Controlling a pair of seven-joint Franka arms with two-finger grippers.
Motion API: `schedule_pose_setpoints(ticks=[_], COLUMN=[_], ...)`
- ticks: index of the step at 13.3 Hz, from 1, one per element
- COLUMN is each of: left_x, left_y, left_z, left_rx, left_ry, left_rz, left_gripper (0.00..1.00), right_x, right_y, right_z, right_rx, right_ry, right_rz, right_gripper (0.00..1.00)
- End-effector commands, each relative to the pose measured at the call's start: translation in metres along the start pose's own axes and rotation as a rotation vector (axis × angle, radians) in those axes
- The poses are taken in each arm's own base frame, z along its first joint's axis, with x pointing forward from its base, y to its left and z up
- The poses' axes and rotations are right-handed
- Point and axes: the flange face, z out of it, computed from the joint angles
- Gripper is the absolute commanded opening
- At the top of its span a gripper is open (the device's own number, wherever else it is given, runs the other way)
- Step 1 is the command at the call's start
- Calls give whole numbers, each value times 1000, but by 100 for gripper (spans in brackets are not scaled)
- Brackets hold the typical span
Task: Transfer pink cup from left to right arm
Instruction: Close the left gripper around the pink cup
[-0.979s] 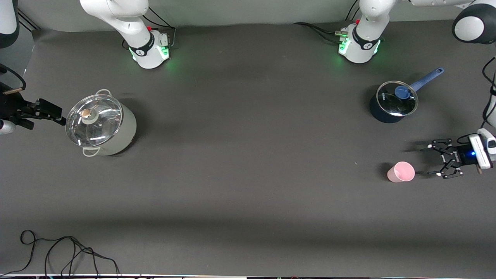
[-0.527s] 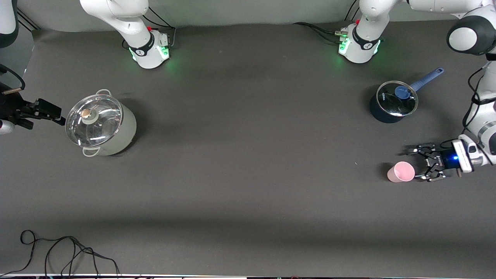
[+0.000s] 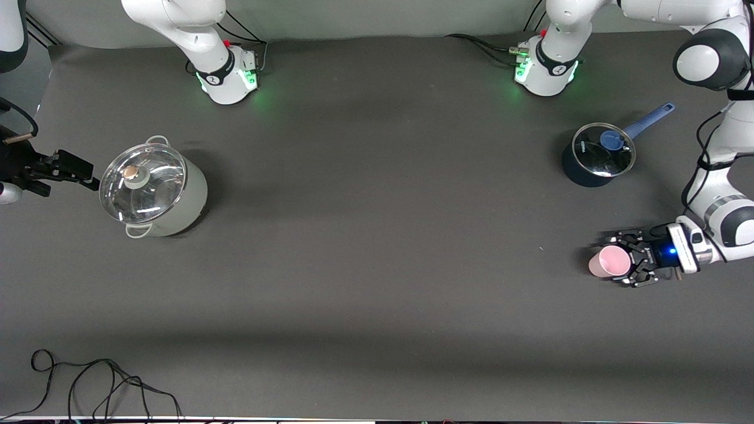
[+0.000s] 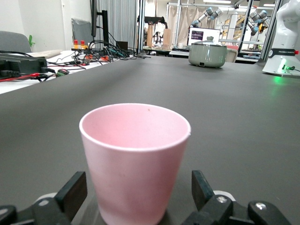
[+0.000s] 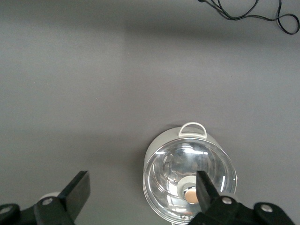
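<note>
Left gripper [image 3: 619, 260] sits low at the table, its fingers [image 4: 71, 193] spread wide on either side of the pink cup [image 3: 608, 261], with a gap showing between each finger and the cup wall, so nothing is clamped. That cup stands upright, mouth up, toward the left arm's end of the table, at about six o'clock from the blue saucepan [image 3: 595, 157] and nearer the front camera than it. Right gripper [image 3: 70, 171] waits up in the air beside the grey-green lidded pot [image 3: 154, 188], at roughly nine o'clock from the pot's lid knob in the front view, its fingers [image 5: 75, 190] also spread wide and holding nothing.
</note>
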Motion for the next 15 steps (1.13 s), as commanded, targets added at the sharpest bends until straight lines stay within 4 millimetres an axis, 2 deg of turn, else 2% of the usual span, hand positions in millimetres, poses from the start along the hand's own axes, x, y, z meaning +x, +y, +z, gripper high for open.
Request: schedule_pose_setpoints(ticks=[1, 11, 12, 13, 14, 15], left_x=[2, 0, -2, -2, -2, -3], left_y=[-9, -12, -12, -12, -12, -11], left_z=[12, 28, 29, 30, 30, 30], left_rx=[8, 15, 14, 15, 15, 14], left_ry=[15, 31, 32, 35, 35, 36], left_rz=[26, 28, 30, 46, 48, 44], left_gripper=[99, 97, 89, 67, 20, 0], right_x=[-1, -1, -1, -1, -1, -1], right_y=[3, 3, 3, 3, 3, 3], right_z=[-4, -4, -4, -4, -4, -4], right_rx=[-5, -5, -5, -5, -5, -5], right_ry=[-3, -3, -3, -3, -3, -3], right_rz=[-15, -15, -15, -15, -15, -13], right_gripper=[100, 100, 100, 100, 100, 100])
